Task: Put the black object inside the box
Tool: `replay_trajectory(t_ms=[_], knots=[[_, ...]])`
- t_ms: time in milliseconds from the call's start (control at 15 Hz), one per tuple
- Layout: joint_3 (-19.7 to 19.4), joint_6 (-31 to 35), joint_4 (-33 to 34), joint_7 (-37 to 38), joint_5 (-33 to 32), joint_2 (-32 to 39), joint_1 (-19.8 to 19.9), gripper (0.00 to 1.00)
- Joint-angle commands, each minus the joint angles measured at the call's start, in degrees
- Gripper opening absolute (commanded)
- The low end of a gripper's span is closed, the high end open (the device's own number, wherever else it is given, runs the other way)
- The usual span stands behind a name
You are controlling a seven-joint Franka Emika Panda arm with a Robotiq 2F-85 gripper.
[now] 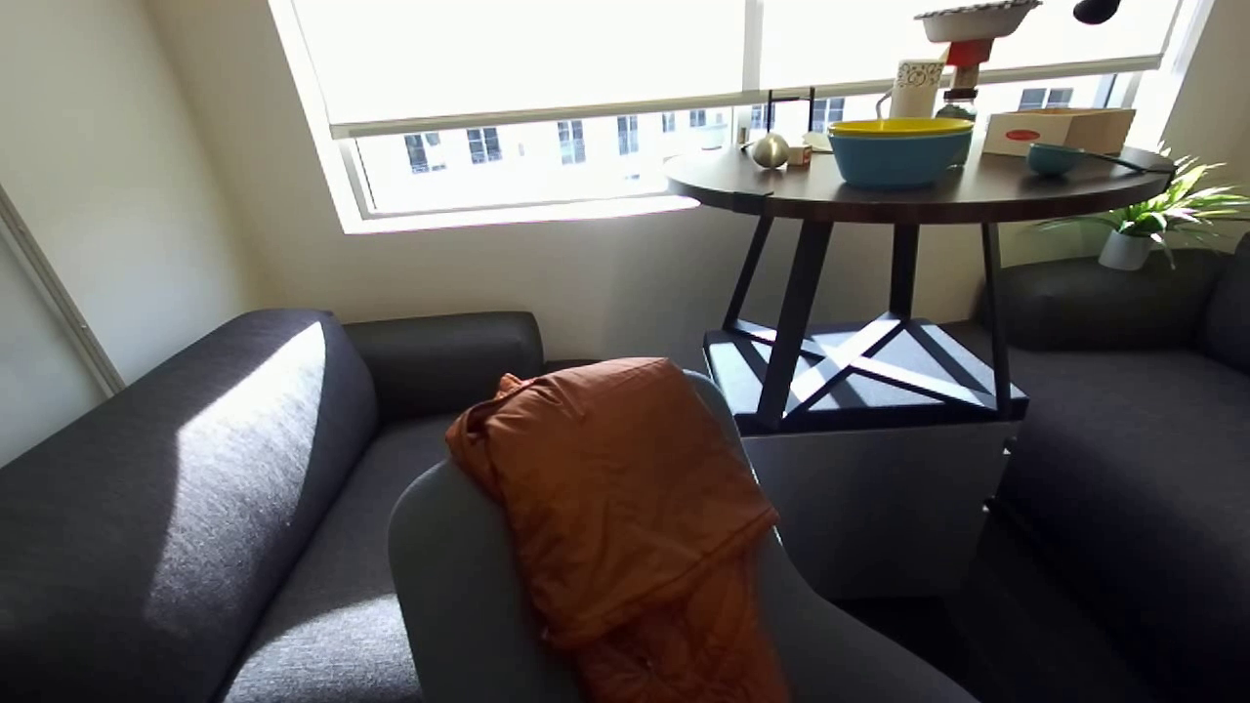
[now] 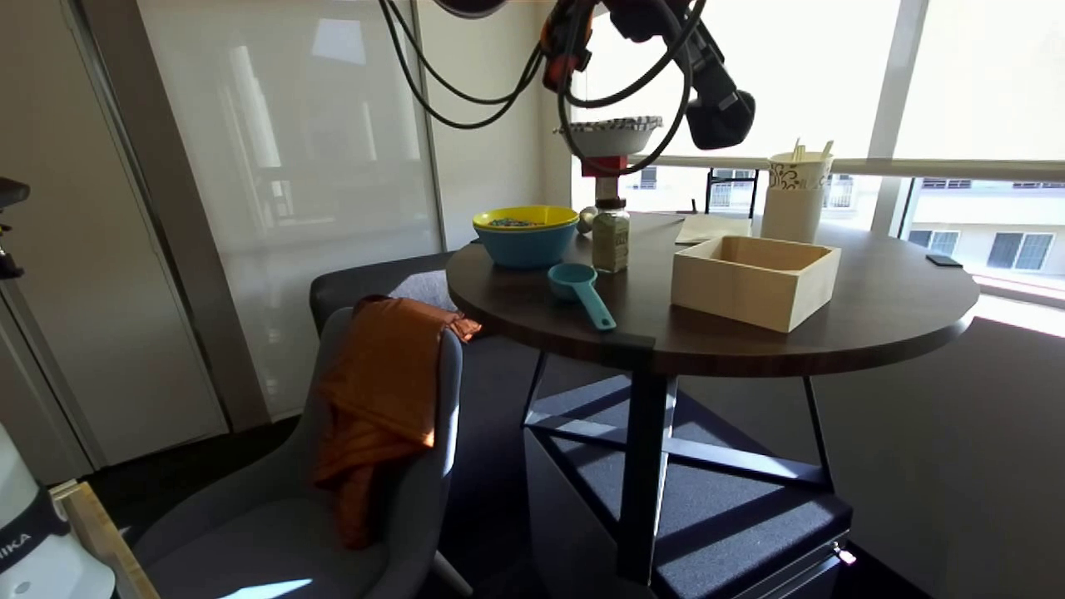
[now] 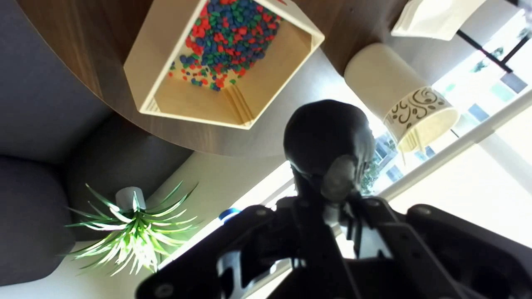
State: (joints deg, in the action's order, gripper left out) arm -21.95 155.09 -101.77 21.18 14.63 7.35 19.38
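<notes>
Grabbing looks done: jaws pinch the black round-ended object; the wooden box, wrist-view ten o'clock, should come next.

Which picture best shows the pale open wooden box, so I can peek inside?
The wrist view: it looks into the pale open wooden box, showing small red, green and blue pieces. Both exterior views show its walls but hide those pieces.

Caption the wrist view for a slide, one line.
Wrist view: the gripper holds the black object, not yet in the open box of red, green and blue pieces.
</notes>
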Motion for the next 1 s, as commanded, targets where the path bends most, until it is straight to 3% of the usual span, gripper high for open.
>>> replay_trajectory(t_ms=[0,67,133,533,667,733,933], knots=[[-0.5,-2.5,10.0,5.8,-0.6,7.1,1.0,0.08],[-0.7,-3.4,11.4,6.8,-1.0,8.0,1.1,0.43],[-0.9,-4.4,12.7,7.6,-1.2,8.8,1.2,0.44],[-1.4,-12.0,17.2,8.6,-0.3,9.3,3.3,0.85],[-1.4,-17.2,16.2,4.9,-2.1,7.1,4.1,0.97],[-1.2,-21.0,15.9,1.9,-2.9,6.1,4.6,1.00],[-1.3,-23.9,10.1,-8.9,-4.9,1.1,6.0,1.00]])
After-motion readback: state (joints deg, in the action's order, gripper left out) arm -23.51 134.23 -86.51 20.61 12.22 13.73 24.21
